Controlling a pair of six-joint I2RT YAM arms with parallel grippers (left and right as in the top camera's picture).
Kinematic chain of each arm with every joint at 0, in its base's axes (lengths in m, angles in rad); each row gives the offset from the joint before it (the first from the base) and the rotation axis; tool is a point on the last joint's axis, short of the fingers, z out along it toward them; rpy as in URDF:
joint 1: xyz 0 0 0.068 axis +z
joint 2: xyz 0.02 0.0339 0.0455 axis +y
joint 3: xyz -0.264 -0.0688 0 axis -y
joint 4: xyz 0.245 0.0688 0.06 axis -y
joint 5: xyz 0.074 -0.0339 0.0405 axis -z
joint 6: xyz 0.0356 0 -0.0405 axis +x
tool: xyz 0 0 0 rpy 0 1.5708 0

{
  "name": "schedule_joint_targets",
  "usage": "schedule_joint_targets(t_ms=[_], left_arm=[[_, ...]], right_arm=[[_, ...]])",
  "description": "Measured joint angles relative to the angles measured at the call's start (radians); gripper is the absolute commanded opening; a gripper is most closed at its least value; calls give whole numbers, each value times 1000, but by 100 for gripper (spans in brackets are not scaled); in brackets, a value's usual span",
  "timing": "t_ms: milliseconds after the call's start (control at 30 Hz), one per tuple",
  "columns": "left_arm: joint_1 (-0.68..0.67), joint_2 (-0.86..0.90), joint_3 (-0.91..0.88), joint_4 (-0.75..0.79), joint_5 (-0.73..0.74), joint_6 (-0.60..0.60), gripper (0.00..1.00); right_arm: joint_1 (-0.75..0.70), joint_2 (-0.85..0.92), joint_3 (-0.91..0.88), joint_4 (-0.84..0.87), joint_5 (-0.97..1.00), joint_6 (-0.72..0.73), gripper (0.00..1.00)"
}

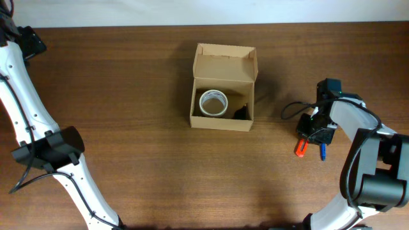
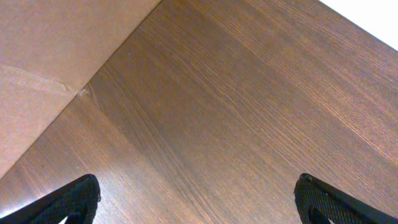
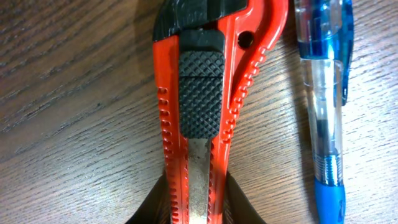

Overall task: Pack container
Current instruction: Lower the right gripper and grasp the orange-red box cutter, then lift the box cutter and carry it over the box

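Observation:
The container (image 1: 222,122) is a tan cardboard box at mid-table with its flap lid standing open at the back. Inside lie a white tape roll (image 1: 213,103) and a small black item (image 1: 241,113). To the right, an orange utility knife (image 3: 199,93) lies flat on the table beside a blue pen (image 3: 326,112). My right gripper (image 3: 196,202) is over the knife, its black fingers (image 3: 155,205) pressed against both sides of the handle. My left gripper (image 2: 199,202) hangs open over bare wood at the far left, with nothing between its fingers.
The knife's orange tip (image 1: 300,151) and the pen (image 1: 323,152) poke out below the right gripper (image 1: 314,131) in the overhead view. A tan panel (image 2: 50,56) fills the upper left of the left wrist view. The table's back edge (image 1: 204,25) meets a white wall.

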Motion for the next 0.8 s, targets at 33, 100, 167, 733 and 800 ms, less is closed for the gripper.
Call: schedule_joint_targets(t_ms=[33, 100, 167, 733, 800], left_arm=[[0, 0, 0, 0, 0, 0, 100], [0, 0, 0, 0, 0, 0, 100], [0, 0, 0, 0, 0, 0, 100], [0, 0, 0, 0, 0, 0, 100], [0, 0, 0, 0, 0, 0, 100]], right_arm=[[0, 0, 0, -1, 0, 0, 17], [0, 1, 1, -1, -3, -3, 17], [0, 2, 3, -1, -8, -8, 17], [81, 51, 635, -339, -49, -155, 17], [119, 51, 748, -398, -55, -190, 17]])
